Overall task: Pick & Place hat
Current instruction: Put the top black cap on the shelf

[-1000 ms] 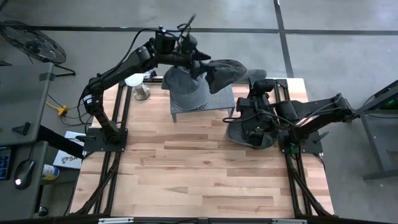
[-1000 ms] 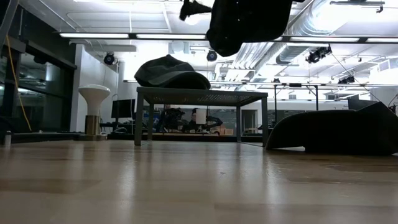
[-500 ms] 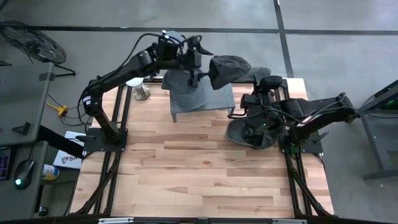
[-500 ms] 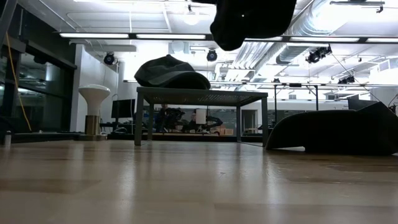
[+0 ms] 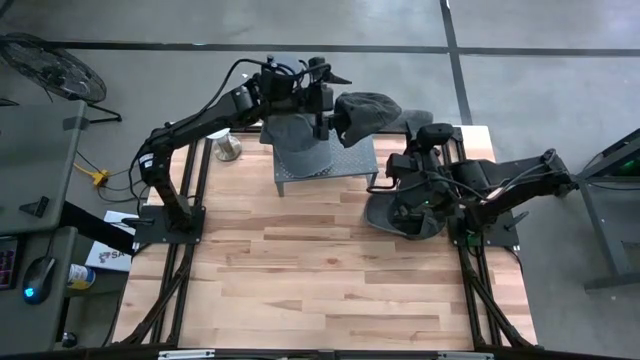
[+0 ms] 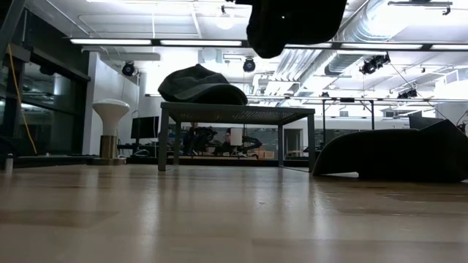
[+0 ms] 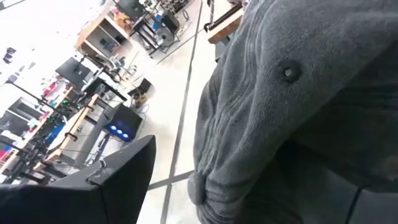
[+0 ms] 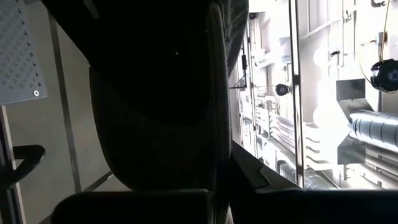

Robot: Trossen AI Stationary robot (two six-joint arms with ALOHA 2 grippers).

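Note:
A dark grey fleece hat [image 5: 368, 108] hangs in the air above the far right corner of a grey perforated stand [image 5: 350, 158]. It shows at the top of the low view [image 6: 292, 25] and fills the left wrist view [image 7: 280, 112]. My left gripper [image 5: 328, 105] is open at it. A lighter grey cap [image 5: 298, 140] lies on the stand's top [image 6: 201, 84]. A third dark hat [image 5: 400, 218] rests on the table at the right [image 6: 387, 155]. My right gripper [image 5: 412, 195] is high above that hat. My right gripper holds the fleece hat by its brim, and my left gripper is at its edge on the side toward the table's left [image 5: 340, 108], coming at it about level from the left. The hat is lifted clear of the stand and sags below and to the right of the left gripper's fingers.
A white mushroom-shaped object [image 5: 222, 135] stands at the table's far left corner [image 6: 111, 120], beside the stand. The stand [image 6: 234, 111] rests on thin legs with a gap beneath. The near half of the wooden table [image 5: 320, 290] is bare.
My right gripper has held the fleece hat up, while my open left gripper has turned at the wrist. In the low view the hat has risen, so that less of it shows below the picture's top.

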